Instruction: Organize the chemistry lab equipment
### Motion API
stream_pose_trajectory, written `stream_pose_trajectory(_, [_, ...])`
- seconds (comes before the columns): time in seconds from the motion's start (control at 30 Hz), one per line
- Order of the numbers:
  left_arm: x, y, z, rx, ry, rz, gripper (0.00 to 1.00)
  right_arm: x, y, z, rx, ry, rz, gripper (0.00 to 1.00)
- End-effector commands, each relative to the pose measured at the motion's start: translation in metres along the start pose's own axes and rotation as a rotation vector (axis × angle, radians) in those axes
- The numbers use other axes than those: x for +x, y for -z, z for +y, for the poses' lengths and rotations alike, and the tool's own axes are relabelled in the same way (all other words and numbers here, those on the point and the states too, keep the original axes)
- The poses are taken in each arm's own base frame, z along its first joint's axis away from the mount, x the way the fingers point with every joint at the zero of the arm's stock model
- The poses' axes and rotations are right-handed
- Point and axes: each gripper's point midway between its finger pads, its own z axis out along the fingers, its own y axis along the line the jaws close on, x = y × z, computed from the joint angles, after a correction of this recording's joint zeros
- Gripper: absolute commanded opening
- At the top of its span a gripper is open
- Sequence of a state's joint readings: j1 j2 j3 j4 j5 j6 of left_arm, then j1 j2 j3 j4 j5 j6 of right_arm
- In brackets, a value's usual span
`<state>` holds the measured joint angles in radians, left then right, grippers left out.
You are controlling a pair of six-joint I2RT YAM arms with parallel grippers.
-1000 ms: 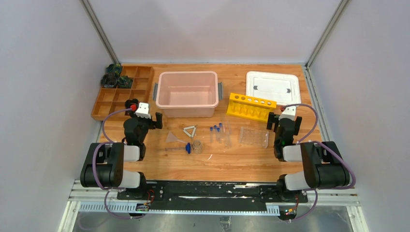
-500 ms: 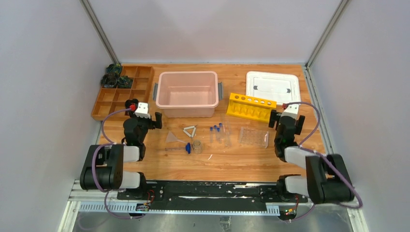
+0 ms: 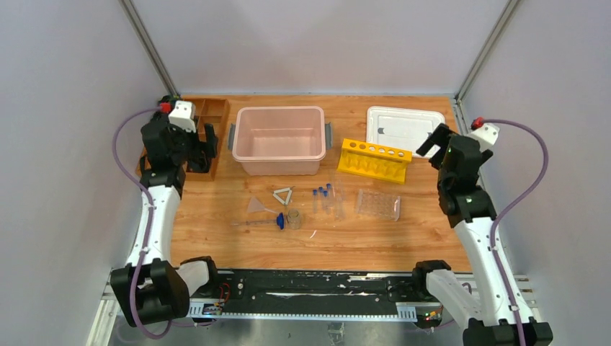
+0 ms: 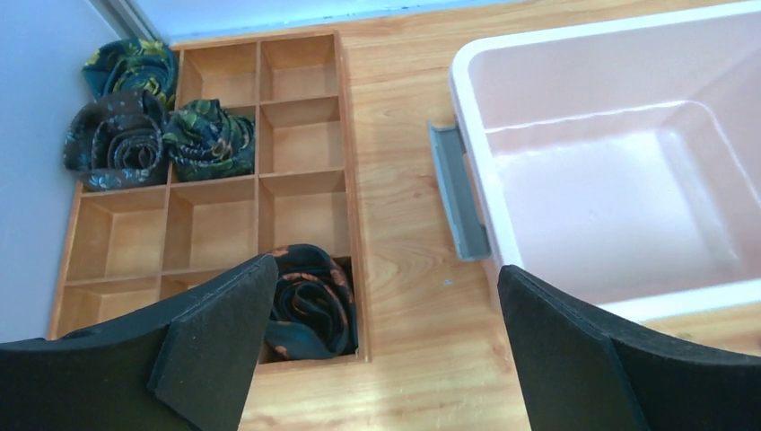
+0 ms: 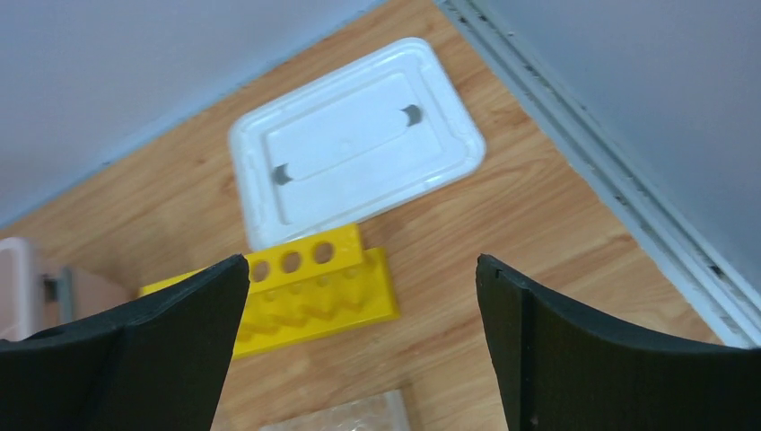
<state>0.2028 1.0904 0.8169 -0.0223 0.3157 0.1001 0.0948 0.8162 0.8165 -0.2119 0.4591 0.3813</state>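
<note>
Left gripper (image 4: pixel 386 278), jaws spread and empty, over the wooden tray (image 4: pixel 301 135); right gripper (image 5: pixel 361 265) likewise to the right of the yellow rack (image 5: pixel 314 301). Vials (image 3: pixel 323 192) lie well apart from both. Risk: a glancing pinch rolls them away.

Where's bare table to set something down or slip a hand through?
Bare wood: the near strip between the tiny beaker row and the black base rail; left of the clear funnel; right of the clear vial tray. The pink bin is empty. Crowded: funnel to vial tray, and tray to yellow holed rack.
</note>
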Motion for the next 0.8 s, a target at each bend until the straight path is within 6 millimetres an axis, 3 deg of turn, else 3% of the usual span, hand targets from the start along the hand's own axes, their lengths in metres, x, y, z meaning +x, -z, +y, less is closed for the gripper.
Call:
stream_pose_trajectory(0.0, [0.012, 0.038, -0.019, 0.103, 0.03, 0.237, 1.0, -0.006, 0.035, 0.04, -0.202, -0.12, 0.198, 1.0])
stream_pose_trajectory(0.03, [0.006, 0.042, -0.019, 0.111, 0.044, 0.247, 1.0, -0.008, 0.042, 0.053, -0.295, -0.086, 0.209, 1.0])
stream_pose_trajectory(0.1, [-0.002, 0.049, -0.023, 0.135, 0.085, 0.271, 1.0, -0.004, 0.042, 0.052, -0.308, -0.085, 0.186, 1.0])
stream_pose_trajectory(0.3, [-0.018, 0.062, -0.031, 0.154, 0.166, 0.312, 1.0, 0.052, 0.035, 0.053, -0.223, 0.021, 0.414, 0.96])
stream_pose_trajectory(0.43, [-0.026, 0.069, -0.029, 0.127, 0.162, 0.293, 1.0, 0.086, 0.043, 0.083, -0.306, 0.148, 0.568, 0.92])
stream_pose_trajectory(0.63, [-0.014, 0.079, -0.024, 0.083, 0.14, 0.345, 1.0, 0.121, 0.055, 0.143, -0.49, 0.23, 0.606, 0.7])
stream_pose_trajectory(0.77, [-0.007, 0.084, -0.024, 0.069, 0.133, 0.355, 1.0, 0.147, 0.056, 0.176, -0.508, 0.296, 0.618, 0.55])
